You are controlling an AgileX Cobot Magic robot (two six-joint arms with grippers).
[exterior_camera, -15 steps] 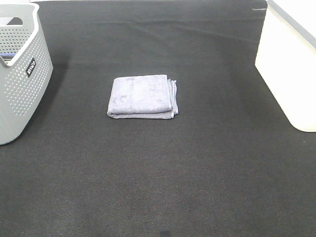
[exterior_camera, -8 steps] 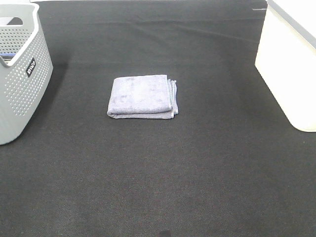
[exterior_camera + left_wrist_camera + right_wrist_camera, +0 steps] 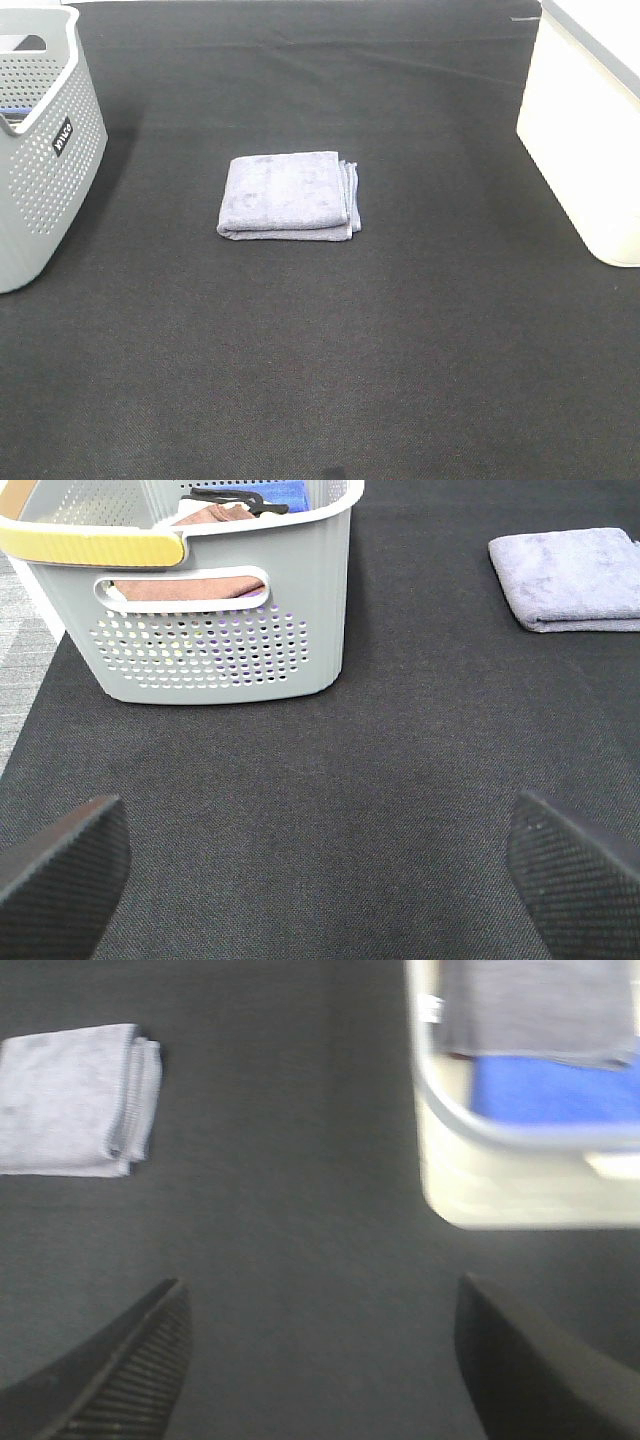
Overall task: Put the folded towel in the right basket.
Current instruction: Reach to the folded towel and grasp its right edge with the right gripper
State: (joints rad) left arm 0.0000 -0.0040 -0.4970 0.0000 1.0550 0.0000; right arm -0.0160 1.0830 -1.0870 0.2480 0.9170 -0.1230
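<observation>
A folded grey-lilac towel (image 3: 288, 195) lies flat on the black mat in the middle; it also shows in the left wrist view (image 3: 568, 578) and the right wrist view (image 3: 75, 1098). The right basket (image 3: 590, 120) is cream, at the right edge; the right wrist view (image 3: 520, 1110) shows grey and blue cloths in it. No gripper shows in the high view. My left gripper (image 3: 320, 875) is open and empty, well short of the towel. My right gripper (image 3: 325, 1365) is open and empty, between towel and basket.
A grey perforated basket (image 3: 40, 150) stands at the left edge; the left wrist view (image 3: 200, 590) shows pink and blue cloths inside it. The black mat (image 3: 320, 350) covers the table.
</observation>
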